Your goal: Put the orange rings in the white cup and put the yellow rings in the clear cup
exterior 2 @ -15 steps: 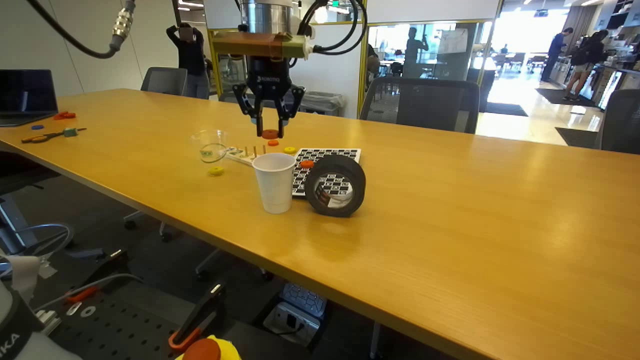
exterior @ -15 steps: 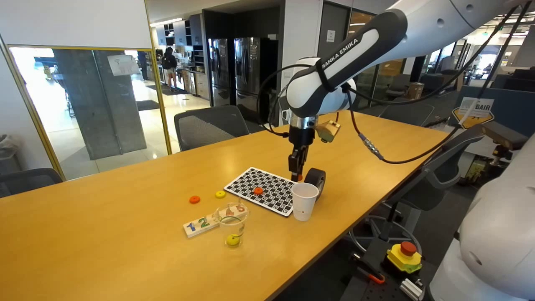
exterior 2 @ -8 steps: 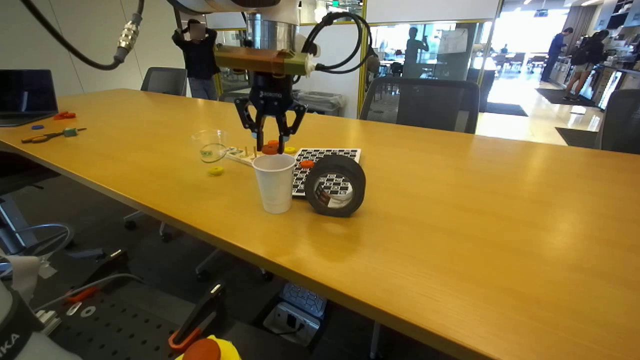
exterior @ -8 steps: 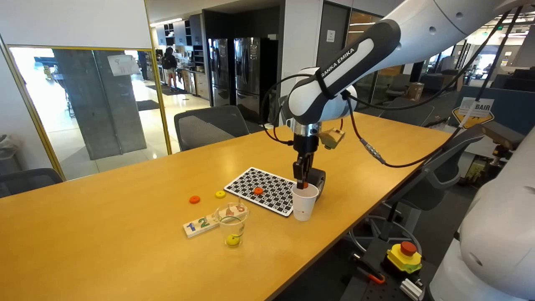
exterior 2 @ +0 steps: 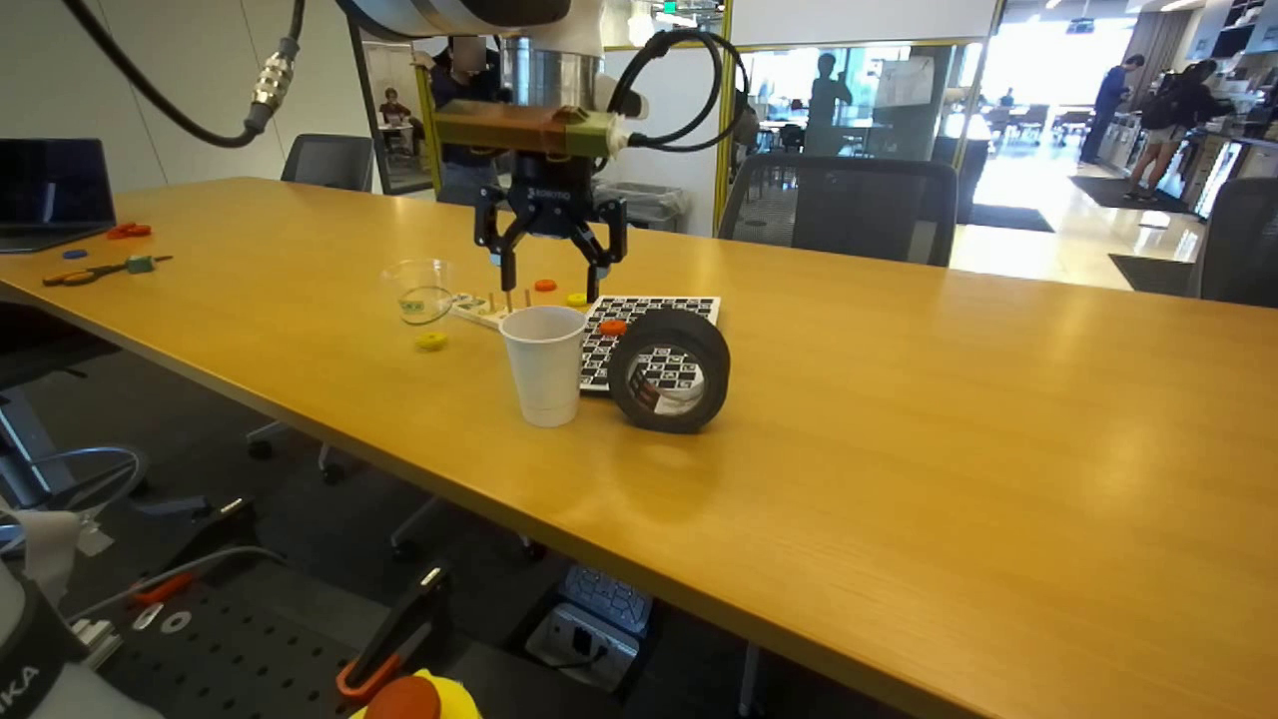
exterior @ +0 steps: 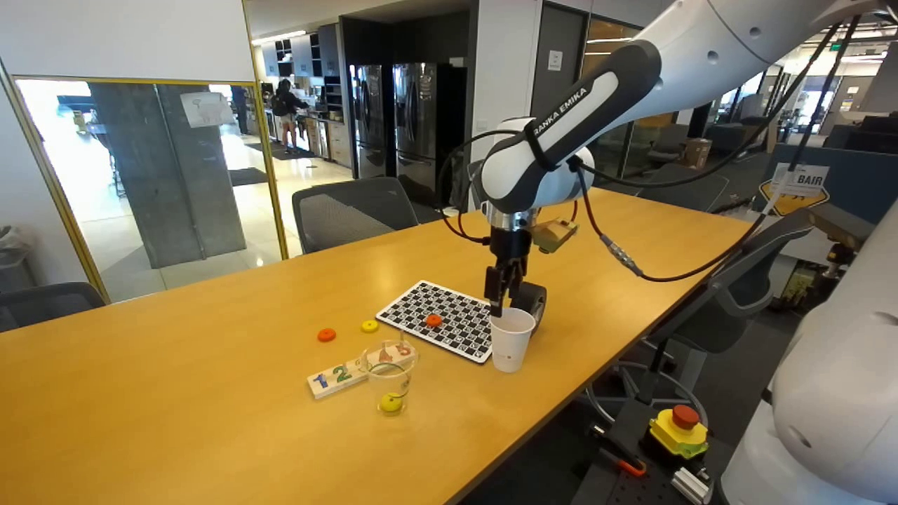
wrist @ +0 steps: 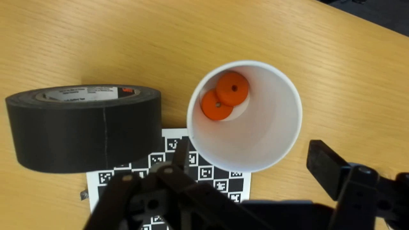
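Observation:
My gripper (wrist: pixel 250 154) is open with nothing between its fingers, just above and behind the rim of the white cup (wrist: pixel 271 127). Two orange rings (wrist: pixel 232 88) overlap on that cup's floor in the wrist view. On the checkered board lies another orange ring (exterior: pixel 433 320), and one more orange ring (exterior 2: pixel 544 286) rests on the table beyond. Near it is a loose yellow ring (exterior: pixel 370 326). The clear cup (exterior: pixel 388 382) stands upright with a yellow ring (exterior: pixel 391 402) seen through its wall at the bottom.
A black tape roll (exterior 2: pixel 669 371) stands on edge beside the white cup, close to the checkered board (exterior: pixel 459 341). A numbered wooden peg strip (exterior: pixel 344 375) lies behind the clear cup. Scissors (exterior 2: pixel 95 273) and a laptop (exterior 2: pixel 50 190) sit at the table's far end.
My gripper came down to the white cup, opened, and the orange ring it held has left its jaws. The white cup has shifted slightly.

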